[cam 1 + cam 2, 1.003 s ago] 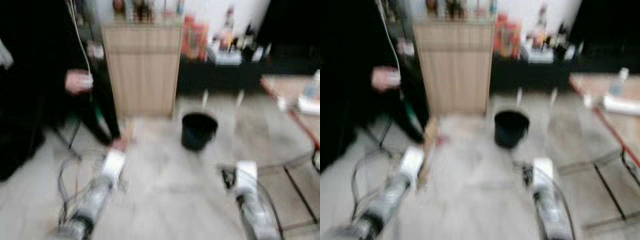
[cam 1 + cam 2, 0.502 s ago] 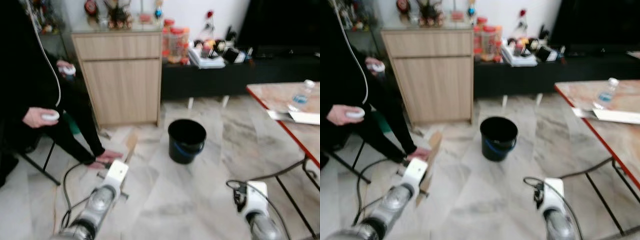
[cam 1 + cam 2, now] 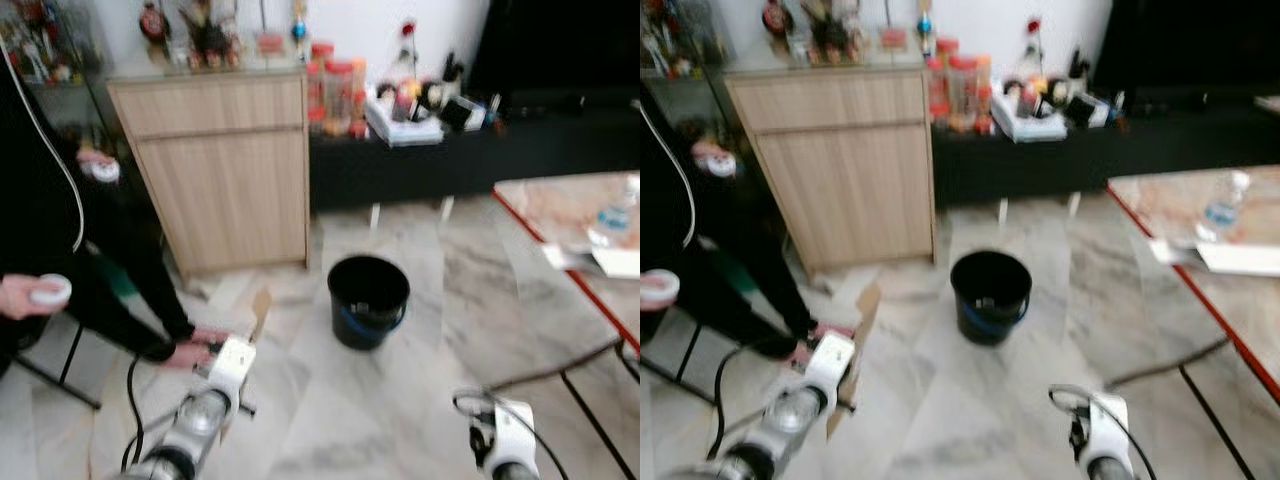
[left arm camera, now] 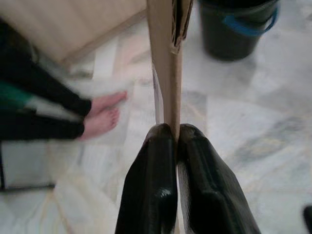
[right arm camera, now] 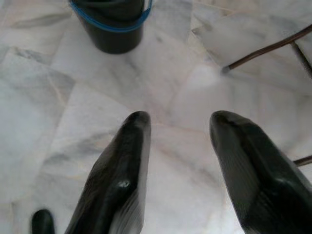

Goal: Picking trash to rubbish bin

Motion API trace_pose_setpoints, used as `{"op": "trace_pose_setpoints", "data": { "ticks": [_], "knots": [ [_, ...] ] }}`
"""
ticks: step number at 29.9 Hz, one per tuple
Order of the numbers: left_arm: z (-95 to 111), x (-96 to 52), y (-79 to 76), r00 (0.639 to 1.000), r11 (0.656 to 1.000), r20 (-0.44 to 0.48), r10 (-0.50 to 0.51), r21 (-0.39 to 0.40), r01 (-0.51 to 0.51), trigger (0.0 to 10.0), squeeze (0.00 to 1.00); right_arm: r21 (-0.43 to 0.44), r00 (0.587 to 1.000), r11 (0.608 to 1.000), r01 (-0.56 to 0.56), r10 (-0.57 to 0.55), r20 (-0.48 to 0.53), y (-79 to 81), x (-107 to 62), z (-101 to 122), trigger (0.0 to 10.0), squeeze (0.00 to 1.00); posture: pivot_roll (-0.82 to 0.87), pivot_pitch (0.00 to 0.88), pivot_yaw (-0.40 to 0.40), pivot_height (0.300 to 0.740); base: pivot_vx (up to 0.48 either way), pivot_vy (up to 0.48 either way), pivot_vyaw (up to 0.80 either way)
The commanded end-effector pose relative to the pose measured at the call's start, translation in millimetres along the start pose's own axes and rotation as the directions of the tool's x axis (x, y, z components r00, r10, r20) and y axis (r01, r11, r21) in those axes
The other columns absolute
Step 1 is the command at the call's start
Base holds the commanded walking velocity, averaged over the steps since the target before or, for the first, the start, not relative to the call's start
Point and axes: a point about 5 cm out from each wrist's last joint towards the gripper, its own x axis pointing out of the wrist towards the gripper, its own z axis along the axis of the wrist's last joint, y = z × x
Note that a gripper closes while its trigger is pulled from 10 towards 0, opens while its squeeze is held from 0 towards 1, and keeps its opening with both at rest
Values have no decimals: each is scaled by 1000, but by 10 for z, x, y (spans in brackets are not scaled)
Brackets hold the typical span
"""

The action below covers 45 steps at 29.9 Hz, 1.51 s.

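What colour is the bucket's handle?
Blue. The handle on the black bucket shows best in the right wrist view.

Bare marble floor (image 3: 400,400) lies open up to the black bucket (image 3: 368,300); a seated person's feet (image 3: 195,345) crowd the left.

Bucket ahead of you on the floor, between your two arms.

Your left gripper (image 4: 175,134) pinches a cardboard piece (image 4: 168,58), with the bucket (image 3: 368,300) ahead to its right. Behind the bucket stand a cabinet (image 3: 225,170) and, to its right, a low shelf (image 3: 450,150). A seated person's feet (image 4: 102,114) lie left of the cardboard. A table (image 3: 570,215) stands at your right, past your right gripper (image 5: 178,122).
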Motion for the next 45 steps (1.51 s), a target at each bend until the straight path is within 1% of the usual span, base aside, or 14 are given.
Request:
{"op": "trace_pose_setpoints", "data": {
  "ticks": [1, 7, 8, 14, 21, 22, 26, 33, 45],
  "knots": [
    [-74, -18, 30, 999, 1000, -40, 11, 7, -11, 10000, 0, 11, 1000, 1000, 1, -1, -30, 26, -11, -62, 10000, 0, 48, 0, -7, 740, 337, 0, 0],
    [-152, -37, 10, 997, 1000, -81, 9, 16, -8, 10000, 0, 19, 998, 1000, 3, -2, -56, 67, -25, -128, 10000, 0, 53, 0, -4, 740, 333, 0, 0],
    [-189, -47, 7, 995, 1000, -101, 12, 15, -10, 10000, 0, 23, 998, 1000, 6, -4, -61, 78, -28, -142, 10000, 0, 53, 0, -3, 740, 330, 0, 0],
    [-253, -67, 3, 991, 1000, -132, 21, 9, -19, 10000, 0, 39, 998, 999, 9, -6, -68, 121, -36, -174, 10000, 0, 48, 0, 5, 740, 322, 0, 0],
    [-289, -83, 55, 988, 999, -149, 41, 13, -40, 10000, 0, 56, 996, 998, 17, -12, -83, 141, -47, -214, 10000, 0, 48, 0, 8, 740, 298, 0, 0],
    [-302, -89, 67, 987, 999, -152, 46, 17, -44, 10000, 0, 74, 996, 997, 13, -6, -90, 154, -49, -225, 10000, 0, 47, 0, 9, 740, 292, 0, -544],
    [-335, -104, 68, 986, 999, -160, 46, 18, -44, 10000, 0, 65, 997, 998, 6, -1, -80, 170, -49, -220, 10000, 0, 47, 0, 10, 740, 288, 0, -800],
    [-366, -118, 76, 984, 999, -169, 50, 16, -48, 10000, 0, 47, 997, 999, -5, 9, -81, 205, -51, -228, 10000, 0, 53, 0, 10, 740, 282, 0, 0],
    [-384, -126, 79, 983, 999, -175, 47, 21, -44, 10000, 0, 49, 996, 999, -9, 13, -85, 232, -58, -247, 10000, 0, 50, 0, 15, 740, 281, 0, 0]
  ]
}}
